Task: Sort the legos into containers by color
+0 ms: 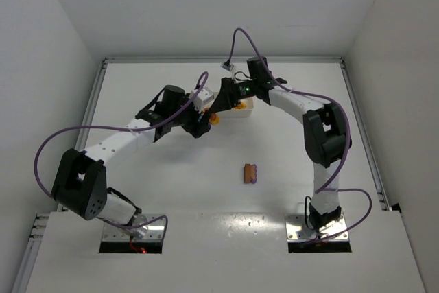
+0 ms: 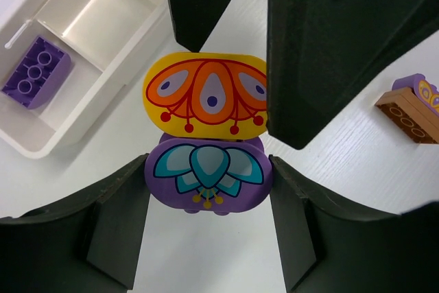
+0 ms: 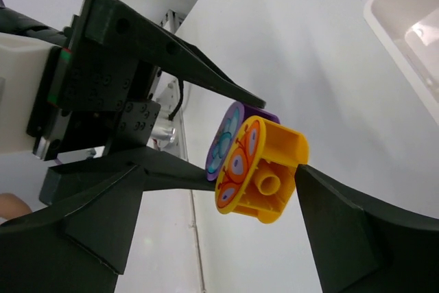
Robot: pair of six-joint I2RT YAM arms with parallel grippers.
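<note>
top view: the left arm (image 1: pixel 116 143) and right arm (image 1: pixel 302 104) meet at the far middle of the table (image 1: pixel 171 190), just beside the one white tray (image 1: pixel 245 109), which they mostly hide. one yellow flower brick (image 1: pixel 215 119) peeks out between them. one brown-and-purple stack (image 1: pixel 250 173) sits alone nearer the bases, well apart from the tray.

left wrist: five legos in all here. the left gripper (image 2: pixel 208 183) is clamped on one purple flower brick (image 2: pixel 208 166), a finger on each side. the yellow one is stuck right against it. one plain purple brick (image 2: pixel 36 71) lies in the tray's end compartment. off to the right, the stack is one brown brick with one purple piece on it.

right wrist: the right gripper (image 3: pixel 257 173) straddles the yellow brick, with one finger touching its edge. can't tell if it's actually squeezing. two legos show here, plus a corner of the tray.
</note>
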